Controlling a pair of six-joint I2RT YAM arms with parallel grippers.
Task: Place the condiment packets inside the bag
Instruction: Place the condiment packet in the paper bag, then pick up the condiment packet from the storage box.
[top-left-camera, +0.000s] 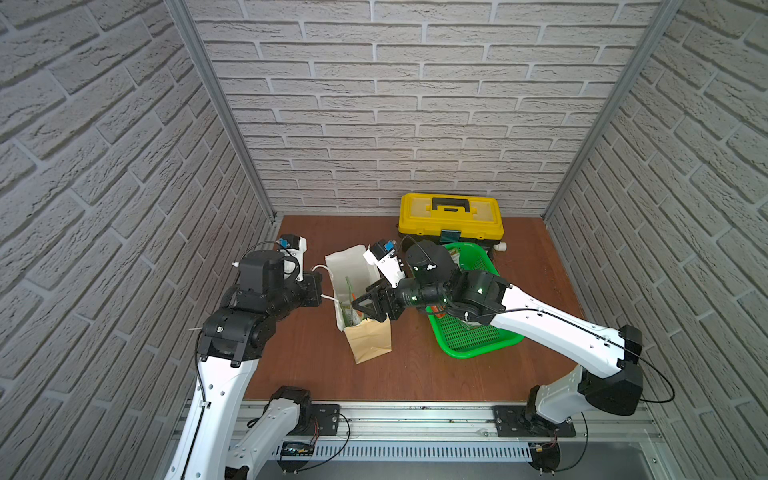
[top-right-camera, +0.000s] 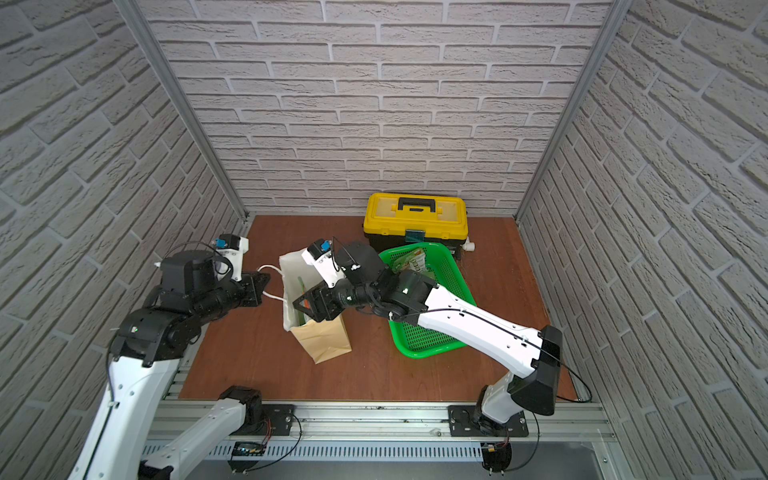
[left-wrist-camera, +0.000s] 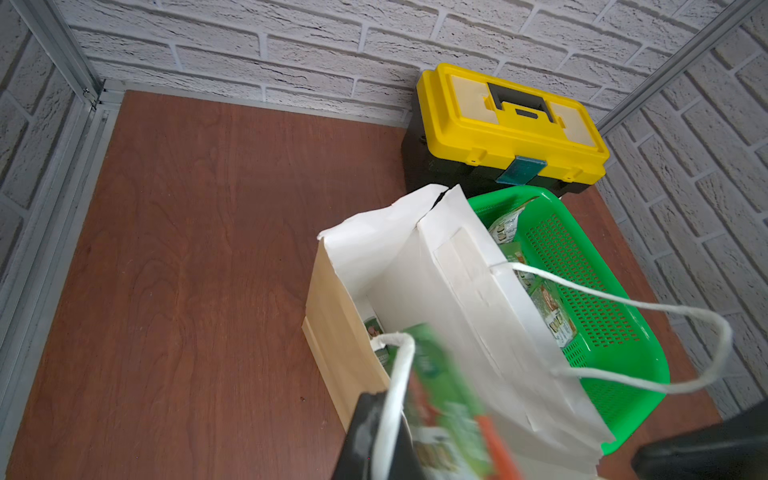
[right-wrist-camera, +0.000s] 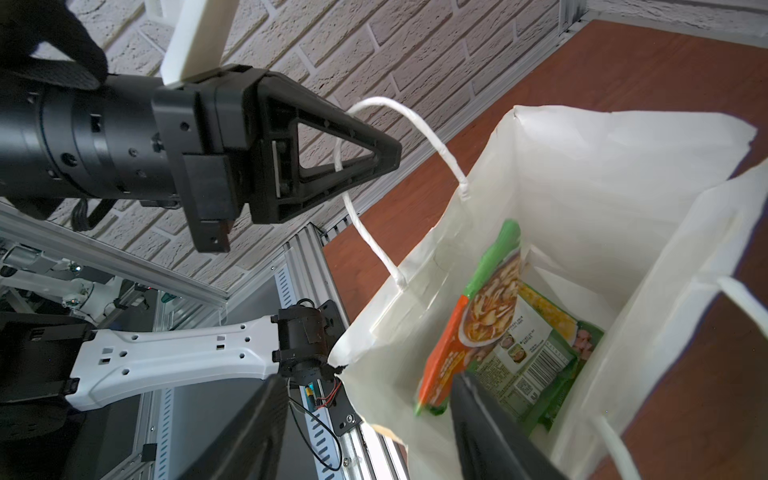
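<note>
Brick-patterned walls (top-left-camera: 374, 104) enclose a wooden desk (top-left-camera: 307, 361) where the bag (top-left-camera: 370, 338) stands open beside a green basket (top-left-camera: 478, 338), with a yellow toolbox (top-left-camera: 451, 216) behind. Left fingers (right-wrist-camera: 388, 151) are pinched shut on its cord handle (left-wrist-camera: 397, 365). Right fingers (right-wrist-camera: 490, 419) hang spread wide over the mouth, gripping nothing; a green and orange condiment packet (right-wrist-camera: 478, 316) stands inside on other packets (right-wrist-camera: 552, 332), and further packets (top-right-camera: 411, 262) lie in the basket.

Three items share a reddish-brown wooden tabletop (top-left-camera: 415, 374). A tan paper bag (top-left-camera: 372, 338) stands at 9 o'clock of centre. A green perforated basket (top-left-camera: 473, 336) sits near it at 3 o'clock. A yellow-lidded toolbox (top-left-camera: 451, 216) stands close behind the basket at about 1 o'clock, along the back wall.
</note>
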